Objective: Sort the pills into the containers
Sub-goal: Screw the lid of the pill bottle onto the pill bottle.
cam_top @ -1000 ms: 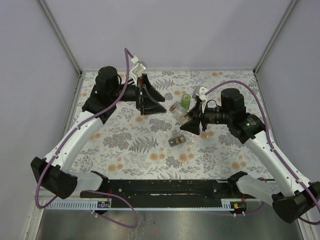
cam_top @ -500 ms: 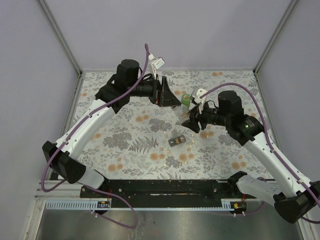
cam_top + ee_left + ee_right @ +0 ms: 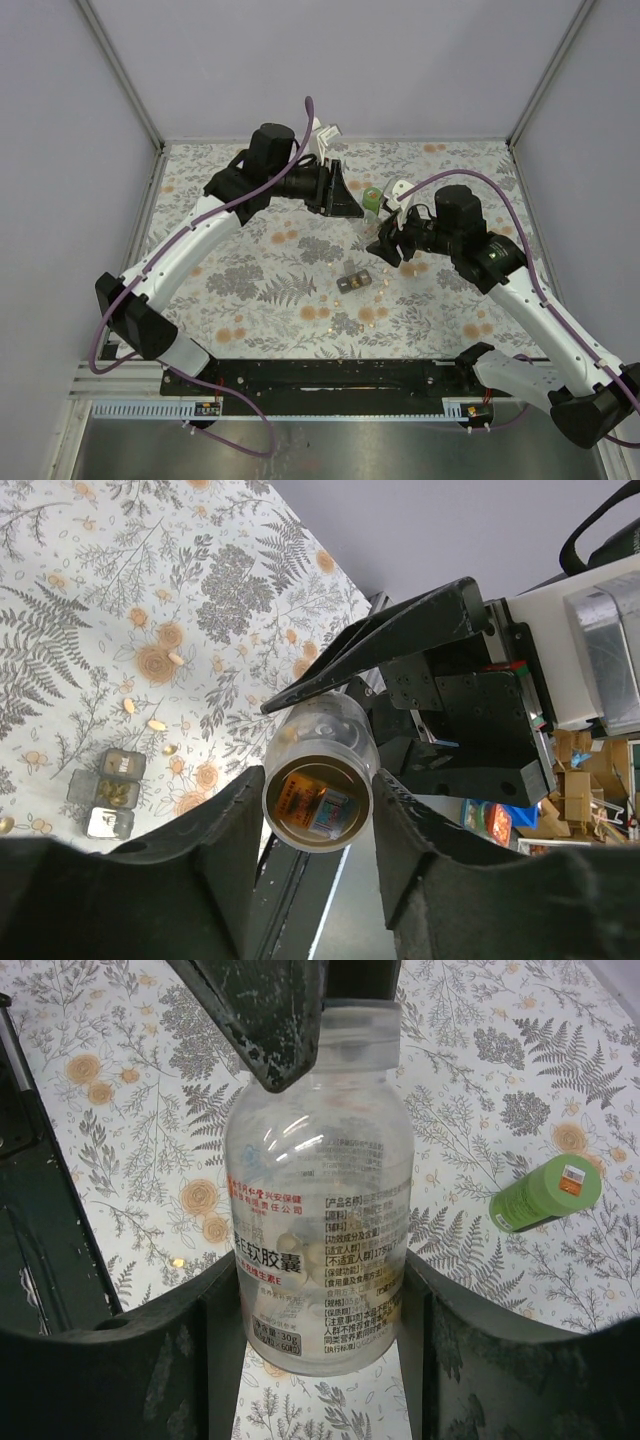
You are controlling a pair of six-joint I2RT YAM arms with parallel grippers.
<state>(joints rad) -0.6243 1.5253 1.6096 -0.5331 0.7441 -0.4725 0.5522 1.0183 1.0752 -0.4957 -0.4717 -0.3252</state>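
- Right wrist view: right gripper (image 3: 320,1332) is part open, jaws clamped on the body of the clear pill bottle (image 3: 320,1190). Label faces the cam, pills show inside
- Bottle is held off the table (image 3: 250,285), tilted cap end up at far centre, btwn the two grippers. Green bottle (image 3: 545,1195) stands on the cloth just to its far side, apart from it
- Left gripper (image 3: 318,810) is about half open, jaws set on either side of the bottle's cap end. Both look to touch it in the left wrist view, so it reads as a grip on the cap, but firmness can't be judged
- Small pill box (image 3: 105,790) sits nearer on the table, approx centre, w/ a few loose pills (image 3: 157,724) beside it. Neither is touched
- Step in hand, prob: uncapping, right arm steadies the body while left takes the cap
- Next move needs a firm left pinch, then a twist about the bottle's axis w/ right holding still, then a straight pull away
- Risk: the smooth body may slip in the right jaws, or pills may spill once it's open if it tips over, so keep the mouth up
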